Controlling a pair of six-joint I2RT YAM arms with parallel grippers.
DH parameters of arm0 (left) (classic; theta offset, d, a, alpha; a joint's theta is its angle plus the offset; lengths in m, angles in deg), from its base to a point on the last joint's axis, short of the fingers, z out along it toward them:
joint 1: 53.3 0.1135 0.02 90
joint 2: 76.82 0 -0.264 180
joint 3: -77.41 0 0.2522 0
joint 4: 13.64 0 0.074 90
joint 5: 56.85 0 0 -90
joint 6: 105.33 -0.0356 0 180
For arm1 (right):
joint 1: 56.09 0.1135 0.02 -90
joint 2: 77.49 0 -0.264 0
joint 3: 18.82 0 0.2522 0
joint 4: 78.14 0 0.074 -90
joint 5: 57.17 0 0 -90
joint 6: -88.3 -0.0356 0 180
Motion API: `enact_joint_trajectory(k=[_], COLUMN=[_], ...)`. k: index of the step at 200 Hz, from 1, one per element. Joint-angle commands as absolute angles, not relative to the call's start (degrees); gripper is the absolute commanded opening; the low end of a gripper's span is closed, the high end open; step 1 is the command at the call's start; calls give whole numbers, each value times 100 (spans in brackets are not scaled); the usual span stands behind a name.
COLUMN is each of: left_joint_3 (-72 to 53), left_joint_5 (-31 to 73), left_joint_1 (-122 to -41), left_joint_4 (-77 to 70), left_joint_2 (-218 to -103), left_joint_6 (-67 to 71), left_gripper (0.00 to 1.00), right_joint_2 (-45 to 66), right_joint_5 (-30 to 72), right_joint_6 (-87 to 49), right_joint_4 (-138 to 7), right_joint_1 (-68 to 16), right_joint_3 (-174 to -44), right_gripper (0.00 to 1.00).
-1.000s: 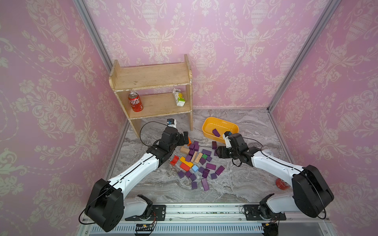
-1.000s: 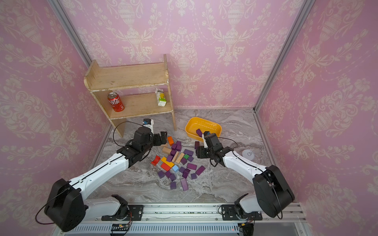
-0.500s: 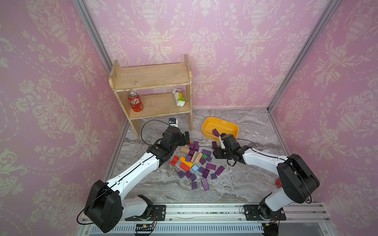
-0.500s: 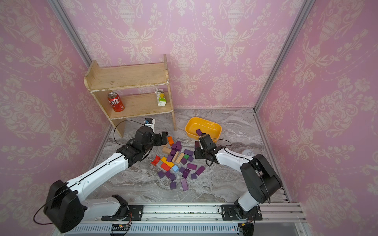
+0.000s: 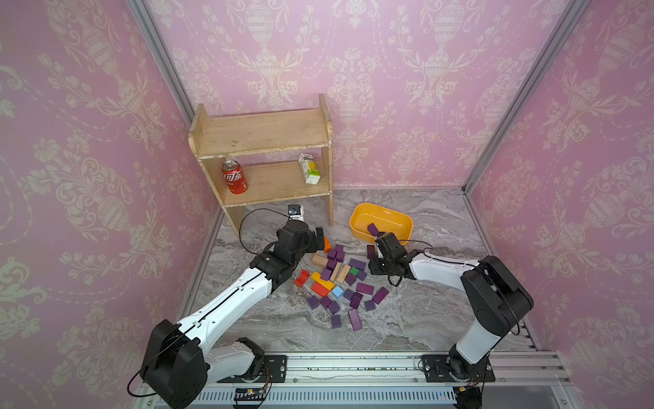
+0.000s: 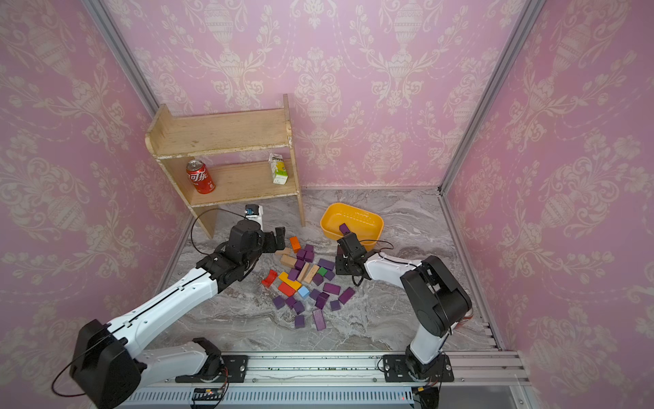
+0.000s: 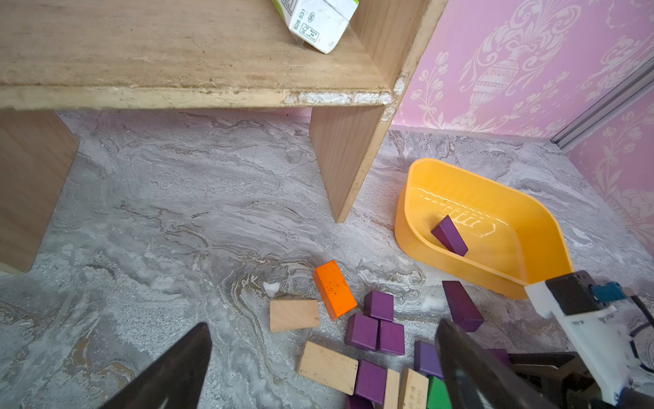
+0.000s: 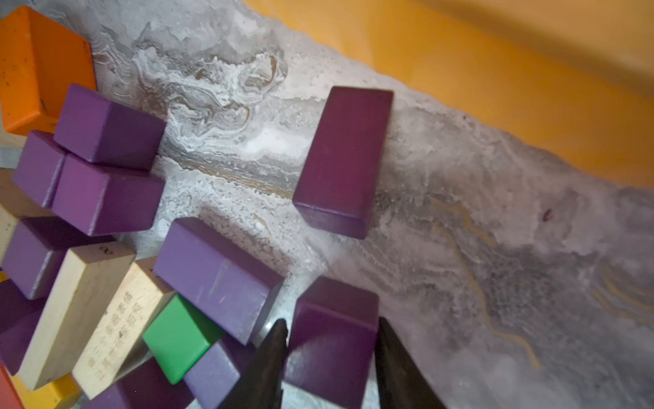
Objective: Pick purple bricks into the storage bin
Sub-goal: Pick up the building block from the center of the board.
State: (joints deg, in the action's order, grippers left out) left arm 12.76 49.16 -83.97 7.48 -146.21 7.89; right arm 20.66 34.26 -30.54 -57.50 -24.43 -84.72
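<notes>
The yellow-orange storage bin (image 5: pixel 396 219) (image 6: pixel 368 212) stands at the back right with one purple brick (image 5: pixel 372 229) (image 7: pixel 450 236) in it. Many purple bricks (image 5: pixel 364 288) (image 6: pixel 332 288) lie mixed with other coloured blocks mid-floor. My right gripper (image 5: pixel 372 265) (image 8: pixel 332 319) is low at the pile's right edge, closing on a purple brick (image 8: pixel 332 340), one finger against each side of it. A purple bar (image 8: pixel 345 159) (image 7: pixel 462 306) lies loose between pile and bin. My left gripper (image 5: pixel 318 240) (image 7: pixel 323 324) hangs open over the pile's far left, holding nothing.
A wooden shelf (image 5: pixel 262 134) at the back left holds a red can (image 5: pixel 234 176) and a carton (image 5: pixel 309 168). An orange brick (image 7: pixel 334 288), tan blocks (image 7: pixel 293 315) and a green block (image 8: pixel 180 336) sit among the purple ones. Pink walls close three sides.
My right gripper has come down at the pile's edge and is closing its jaws around a purple brick. The left arm has barely moved and stays open.
</notes>
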Motion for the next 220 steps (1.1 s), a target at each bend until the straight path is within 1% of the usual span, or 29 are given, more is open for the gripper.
enact_joint_trajectory(k=[1,10,23,54,153,178,196,220], left_joint_3=[1416,1434,1460,1514,1585,1626,1624,1606], left_joint_5=[5083,5086,5112,5126,5052,5057,5060,5055], left_joint_1=[-8441,-8441,-8441,-8441,-8441,-8441,-8441,-8441], left_joint_4=[737,741,735,715,632,637,644,656], left_joint_2=[-14464,-14442,-14400,-14319,-14209,-14170,-14151,-14138], left_joint_6=[638,638,653,665,756,787,784,777], left_gripper=[99,99,99,99,99,99,99,99], right_joint_2=[2206,2247,2262,2076,640,599,707,956], right_joint_5=[3655,3711,3774,3778,3886,3981,3929,4017], right_joint_6=[-3127,-3153,-3189,-3202,-3199,-3017,-2905,-2769], right_joint_4=[-5486,-5431,-5392,-5290,-4828,-4718,-4681,-4570], right_joint_1=[-2393,-2392,-2386,-2333,-2281,-2300,-2393,-2493], right_joint_3=[-8751,-8781,-8789,-8758,-8931,-9254,-9558,-10218], right_gripper=[33,30,29,21,19,18,14,16])
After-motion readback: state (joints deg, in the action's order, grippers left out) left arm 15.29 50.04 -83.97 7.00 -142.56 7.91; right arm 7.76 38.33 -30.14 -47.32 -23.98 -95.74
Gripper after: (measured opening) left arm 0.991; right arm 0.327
